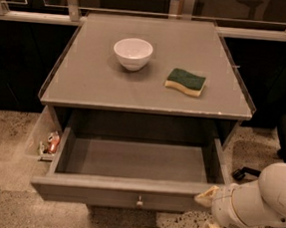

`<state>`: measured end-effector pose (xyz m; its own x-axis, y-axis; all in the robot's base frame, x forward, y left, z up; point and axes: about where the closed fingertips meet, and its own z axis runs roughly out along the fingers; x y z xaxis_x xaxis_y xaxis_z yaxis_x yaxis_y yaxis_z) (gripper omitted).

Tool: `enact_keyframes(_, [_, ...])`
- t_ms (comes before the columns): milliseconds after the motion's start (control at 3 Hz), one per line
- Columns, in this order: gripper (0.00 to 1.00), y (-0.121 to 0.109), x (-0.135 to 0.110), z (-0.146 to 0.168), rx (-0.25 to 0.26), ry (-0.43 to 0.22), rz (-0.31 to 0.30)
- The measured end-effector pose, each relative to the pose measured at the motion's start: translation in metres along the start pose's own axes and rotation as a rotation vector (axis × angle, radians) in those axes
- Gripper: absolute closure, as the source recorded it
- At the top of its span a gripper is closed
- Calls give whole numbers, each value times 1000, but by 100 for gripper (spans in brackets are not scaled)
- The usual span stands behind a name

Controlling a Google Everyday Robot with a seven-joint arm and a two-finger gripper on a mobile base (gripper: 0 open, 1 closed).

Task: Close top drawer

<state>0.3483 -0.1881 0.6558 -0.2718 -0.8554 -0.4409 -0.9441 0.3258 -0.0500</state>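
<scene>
Presently, one cabinet (85,88) stands in view, with one drawer (133,162) pulled mostly out below its top. On the top are one white bowl (133,53), left of centre, and one green-and-yellow sponge (186,82) to its right, the two well apart. The drawer front carries one small round knob (139,202) at its centre.

One arm (260,201) enters from the lower right. The gripper (210,216) is at the drawer's front right corner, outside the box, with a beige tip just beside or touching the upper edge of the front panel. The gripper is spread. The knob lies to the gripper's left, well apart from it.

The inside of the drawer shows plain grey. Its front panel is the edge nearest the camera; its side walls run back under the top. Speckled floor lies on both sides. Small clutter (50,143) sits by the drawer's left wall, and a dark caster (242,172) on the floor to its right.
</scene>
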Motion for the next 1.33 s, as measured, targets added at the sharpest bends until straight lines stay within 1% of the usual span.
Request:
enact_keyframes(333, [19, 1, 0, 0, 0, 0, 0])
enact_keyframes(667, [42, -43, 3, 0, 85, -10, 6])
enact_keyframes(1000, [65, -95, 6, 9, 161, -6, -14])
enact_keyframes(1333, [89, -133, 7, 15, 193, 3, -24])
